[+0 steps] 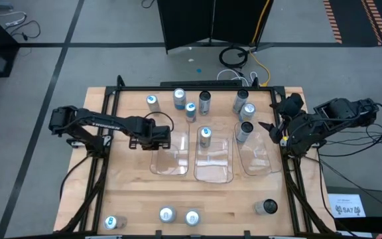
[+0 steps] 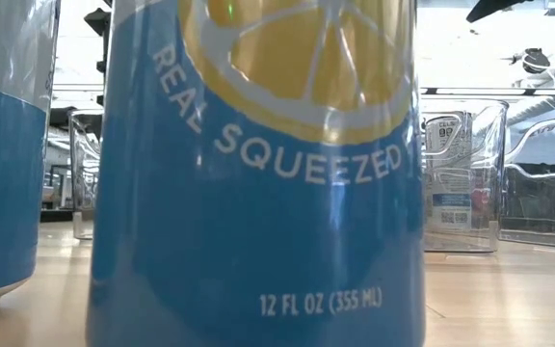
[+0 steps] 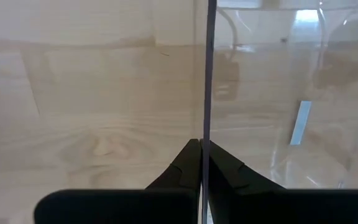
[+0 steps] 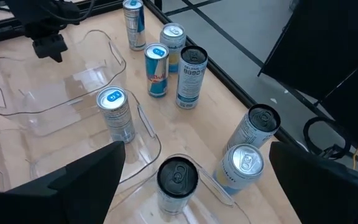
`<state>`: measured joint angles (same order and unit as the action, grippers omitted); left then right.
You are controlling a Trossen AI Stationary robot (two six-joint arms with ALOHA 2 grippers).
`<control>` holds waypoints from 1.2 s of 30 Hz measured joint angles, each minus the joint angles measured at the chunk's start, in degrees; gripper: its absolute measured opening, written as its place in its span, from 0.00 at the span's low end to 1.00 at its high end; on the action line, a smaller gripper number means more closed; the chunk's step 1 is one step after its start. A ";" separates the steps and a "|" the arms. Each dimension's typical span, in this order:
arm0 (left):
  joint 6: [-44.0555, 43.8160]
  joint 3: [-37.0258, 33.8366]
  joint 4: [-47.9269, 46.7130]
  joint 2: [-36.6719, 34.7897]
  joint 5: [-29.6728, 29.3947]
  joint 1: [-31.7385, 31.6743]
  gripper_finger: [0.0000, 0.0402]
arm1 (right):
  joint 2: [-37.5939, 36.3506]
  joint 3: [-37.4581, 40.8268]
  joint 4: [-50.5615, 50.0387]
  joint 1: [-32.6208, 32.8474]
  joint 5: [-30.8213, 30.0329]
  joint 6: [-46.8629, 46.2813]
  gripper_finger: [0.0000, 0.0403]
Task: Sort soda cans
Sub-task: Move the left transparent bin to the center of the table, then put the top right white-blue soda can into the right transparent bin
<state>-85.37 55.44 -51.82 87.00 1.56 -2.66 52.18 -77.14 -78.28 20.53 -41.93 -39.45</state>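
Note:
Three clear plastic trays stand side by side mid-table: left [image 1: 171, 162], middle [image 1: 212, 169], right [image 1: 257, 162]. One soda can [image 1: 205, 136] stands in the middle tray and a dark-topped can [image 1: 244, 131] in the right one. Several more cans [image 1: 191, 109] stand upright near the far edge, and several [image 1: 166, 214] along the near edge. My left gripper [image 1: 159, 137] is shut on the left tray's wall. My right gripper [image 1: 275, 126] hovers open, high over the right tray, with the dark-topped can [image 4: 178, 177] below it. My left gripper pinches the top edge of the left tray's left wall [image 3: 206, 134] between its two fingers, about midway along that wall. The fingers [image 3: 185, 165] point down from above, one inside the tray and one outside. The tray sits with its bottom on the table.
The low view is filled by a blue lemon-marked can [image 2: 258, 193] close to the near edge, with another can [image 2: 8, 145] beside it. A black frame [image 1: 115, 93] borders the wooden table. Bare wood lies between the trays and the near-edge cans.

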 joint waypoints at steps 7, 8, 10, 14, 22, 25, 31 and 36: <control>-2.84 0.00 0.56 0.00 0.54 1.41 0.04 | 0.00 0.00 0.00 -0.01 0.02 -0.35 0.97; -3.29 0.00 0.57 0.00 0.64 1.80 0.04 | 0.00 0.00 0.00 0.00 0.02 -0.35 0.97; -4.04 0.00 0.52 0.00 0.81 2.34 0.04 | 0.00 0.00 0.00 0.00 0.02 -0.35 0.97; -4.19 0.00 0.51 0.00 0.49 2.80 0.04 | 0.00 0.00 0.00 0.00 0.02 -0.35 0.97; -3.80 0.00 2.09 0.04 -0.49 2.80 0.07 | 0.00 0.00 0.04 0.00 0.07 -0.59 0.97; -3.87 0.00 2.06 0.04 -0.95 2.80 0.10 | 0.00 0.00 0.02 0.00 0.09 -1.50 0.97; -3.89 0.00 2.04 0.04 -1.01 2.80 0.20 | 0.00 0.00 0.02 0.00 0.28 -1.53 0.97; -3.87 0.00 2.04 0.04 -0.97 2.80 0.29 | 0.00 0.00 0.02 -0.01 0.28 -1.44 0.97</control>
<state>-89.23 55.44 -49.78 87.05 0.60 0.14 52.18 -77.14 -78.26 20.52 -41.65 -40.89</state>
